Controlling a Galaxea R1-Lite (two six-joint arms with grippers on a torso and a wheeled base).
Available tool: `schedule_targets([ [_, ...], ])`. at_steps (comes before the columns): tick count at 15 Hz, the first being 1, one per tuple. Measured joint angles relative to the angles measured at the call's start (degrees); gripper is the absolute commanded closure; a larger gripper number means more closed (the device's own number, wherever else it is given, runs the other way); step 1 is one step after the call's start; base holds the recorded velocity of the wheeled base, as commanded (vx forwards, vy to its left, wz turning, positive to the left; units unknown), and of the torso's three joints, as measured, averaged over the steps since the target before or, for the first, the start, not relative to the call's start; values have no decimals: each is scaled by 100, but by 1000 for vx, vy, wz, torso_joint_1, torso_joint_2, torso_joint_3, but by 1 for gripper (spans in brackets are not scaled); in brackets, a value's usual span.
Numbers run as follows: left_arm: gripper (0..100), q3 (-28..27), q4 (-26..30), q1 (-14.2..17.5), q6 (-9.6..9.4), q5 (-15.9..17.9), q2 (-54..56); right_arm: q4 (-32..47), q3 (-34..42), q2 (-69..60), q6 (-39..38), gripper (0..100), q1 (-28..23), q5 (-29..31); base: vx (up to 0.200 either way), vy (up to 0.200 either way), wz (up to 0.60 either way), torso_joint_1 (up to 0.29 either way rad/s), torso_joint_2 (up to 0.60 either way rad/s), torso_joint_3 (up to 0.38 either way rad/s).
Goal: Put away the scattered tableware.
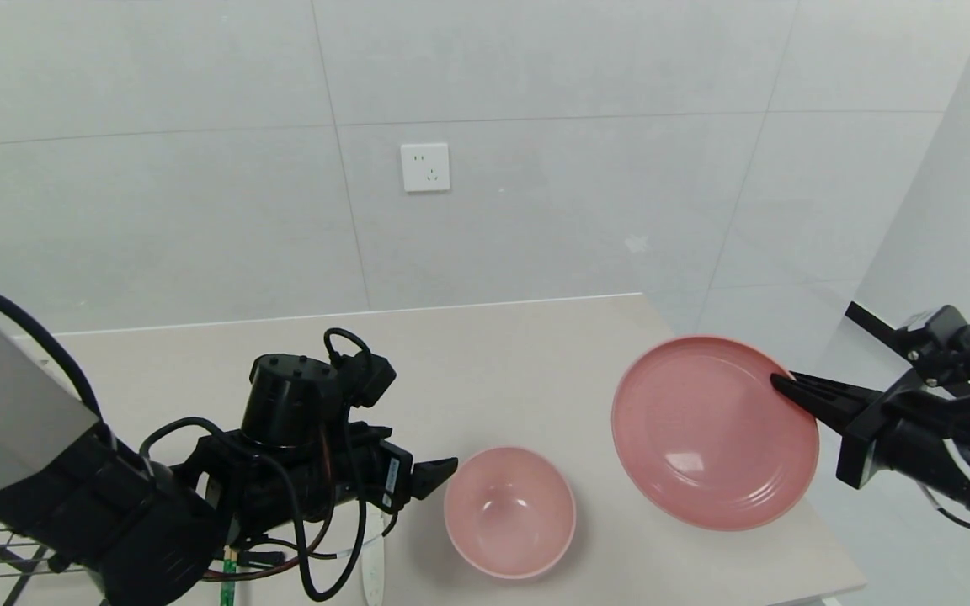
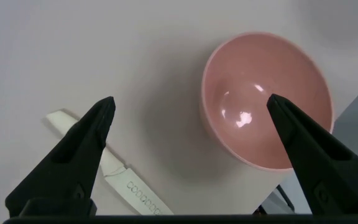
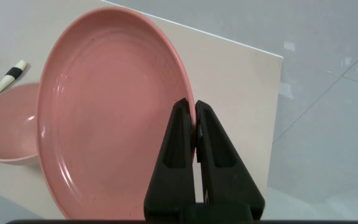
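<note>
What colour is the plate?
The plate is plain pink; the right wrist view shows it best.

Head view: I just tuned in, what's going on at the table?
The right gripper is shut on the rim of the pink plate, holding it tilted above the right end of the table. The left gripper is open over the table beside the pink bowl, which sits empty. A white wrapped utensil lies near it.
</note>
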State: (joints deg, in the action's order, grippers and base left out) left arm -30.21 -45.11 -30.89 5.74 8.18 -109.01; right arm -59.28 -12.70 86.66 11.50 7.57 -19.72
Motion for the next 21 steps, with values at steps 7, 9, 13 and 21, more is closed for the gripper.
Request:
schedule_targets([
  [7,0,-11,-96,-130,-9,0,-310,-2,6,16,0,100,-88,-4,0,0,0,0,0,0],
  [9,0,-18,-158,-163,-6,-2,-369,-2,13,24,-1,100,-90,-4,0,0,0,0,0,0],
  [13,0,-44,-297,-199,-6,-9,-513,-2,28,52,0,100,-94,-1,0,0,0,0,0,0],
  [21,0,-127,-1018,-332,-6,-13,-1217,-2,28,55,0,100,-88,-4,0,0,0,0,0,0],
])
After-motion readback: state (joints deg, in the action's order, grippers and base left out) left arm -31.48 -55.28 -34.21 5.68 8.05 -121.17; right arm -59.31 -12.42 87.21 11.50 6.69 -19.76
